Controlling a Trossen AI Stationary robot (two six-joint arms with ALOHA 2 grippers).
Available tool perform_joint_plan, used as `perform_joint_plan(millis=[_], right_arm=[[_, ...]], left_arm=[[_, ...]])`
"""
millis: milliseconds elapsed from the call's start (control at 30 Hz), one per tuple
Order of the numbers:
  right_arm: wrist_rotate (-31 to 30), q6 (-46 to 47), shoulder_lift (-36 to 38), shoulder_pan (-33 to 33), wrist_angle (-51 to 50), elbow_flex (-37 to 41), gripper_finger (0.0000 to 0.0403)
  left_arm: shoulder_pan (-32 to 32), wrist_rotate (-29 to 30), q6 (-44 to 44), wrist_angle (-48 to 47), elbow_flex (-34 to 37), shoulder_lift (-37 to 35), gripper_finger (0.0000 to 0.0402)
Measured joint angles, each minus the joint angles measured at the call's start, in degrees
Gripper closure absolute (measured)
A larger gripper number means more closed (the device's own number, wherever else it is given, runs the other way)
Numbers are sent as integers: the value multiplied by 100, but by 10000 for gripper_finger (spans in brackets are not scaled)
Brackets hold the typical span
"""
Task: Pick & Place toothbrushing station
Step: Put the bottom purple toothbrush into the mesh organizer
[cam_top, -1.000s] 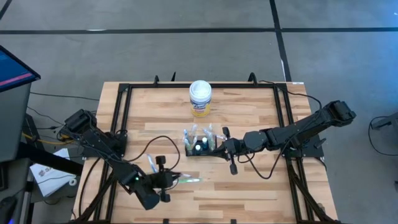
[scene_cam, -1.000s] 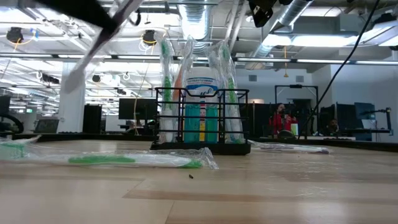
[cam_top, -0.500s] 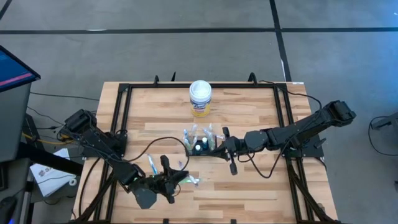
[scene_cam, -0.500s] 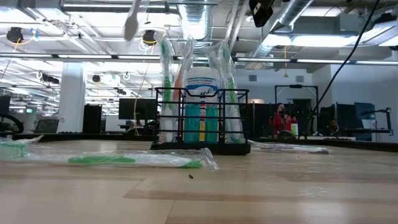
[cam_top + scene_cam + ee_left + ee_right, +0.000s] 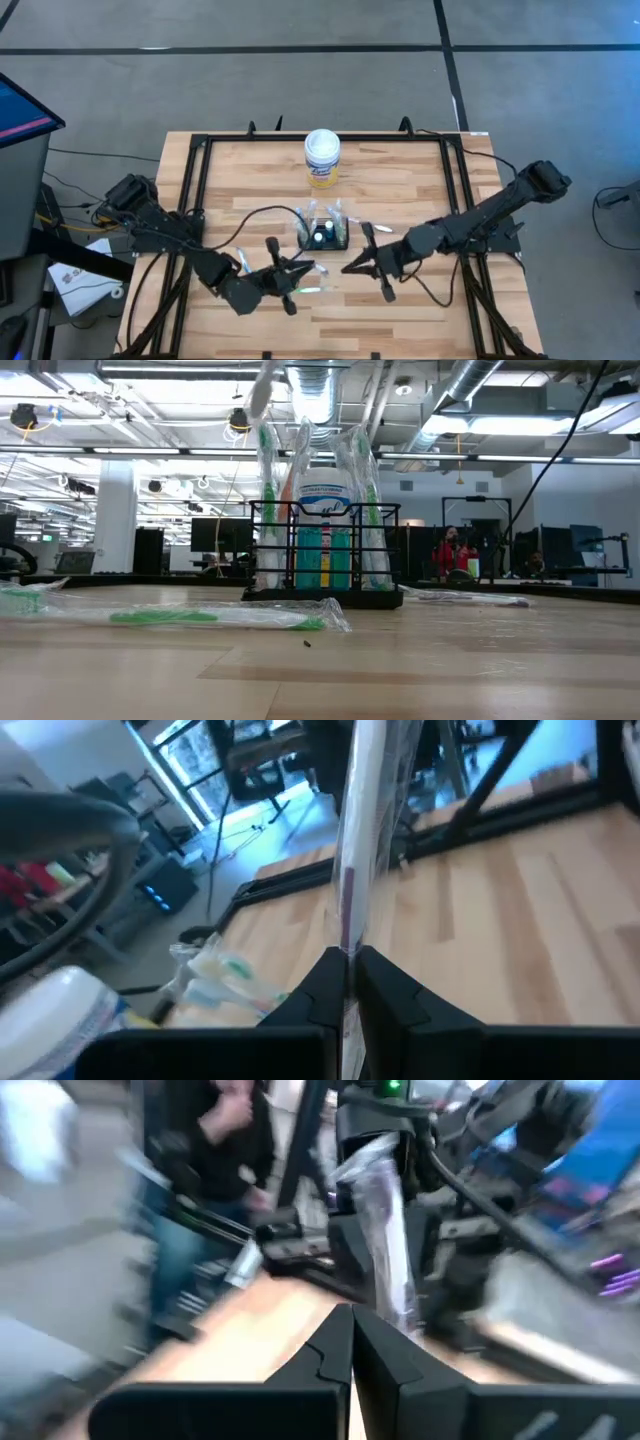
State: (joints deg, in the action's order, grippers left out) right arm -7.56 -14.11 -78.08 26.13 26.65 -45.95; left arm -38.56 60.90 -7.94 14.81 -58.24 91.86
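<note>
The toothbrushing station (image 5: 325, 233) is a black wire caddy near the table's middle, standing on its base with wrapped toothbrushes upright in it (image 5: 325, 550). My left gripper (image 5: 303, 270) is near and left of it, shut on a clear-wrapped toothbrush (image 5: 365, 820) whose lower end shows high up in the low view (image 5: 262, 385). My right gripper (image 5: 347, 268) is near and right of the caddy, shut with nothing in it (image 5: 350, 1330). It faces the left gripper and its toothbrush (image 5: 385, 1230). My left gripper pinches the wrapped toothbrush between its two fingers (image 5: 320, 990) at a point along the shaft (image 5: 345, 925). The fingers reach roughly level from the table's left and lie across it. The toothbrush is lifted clear of the table and rises above the fingers.
A green wrapped toothbrush (image 5: 310, 288) lies on the table just near of the grippers (image 5: 200, 617). Another lies at the left (image 5: 243, 262) and one right of the caddy (image 5: 385, 229). A white-lidded canister (image 5: 322, 158) stands at the far side. A person (image 5: 220, 1120) is beyond the table.
My left gripper has gone up and toward the table's right, toward the caddy, and has turned, swinging the held toothbrush from a slant to nearly upright. My right gripper has drawn back from the caddy toward the near edge, still shut.
</note>
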Motion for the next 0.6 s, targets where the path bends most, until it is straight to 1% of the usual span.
perform_joint_plan(millis=[67,167,300,467,600], right_arm=[[-717,-669,-100,294,95,-8,403],[-1945,-1496,-306,755,150,-62,403],[-3104,-2630,-771,1114,198,-378,403],[-4758,-4141,-1536,1358,221,-1083,403],[-5919,-4972,-2055,1406,198,-1755,403]], left_arm=[[85,-235,277,59,0,-52,395],[257,-725,850,61,2,-176,395],[467,-1429,1616,76,2,-393,395],[716,-2323,2446,57,2,-553,395],[900,-2897,2936,-81,2,-561,395]])
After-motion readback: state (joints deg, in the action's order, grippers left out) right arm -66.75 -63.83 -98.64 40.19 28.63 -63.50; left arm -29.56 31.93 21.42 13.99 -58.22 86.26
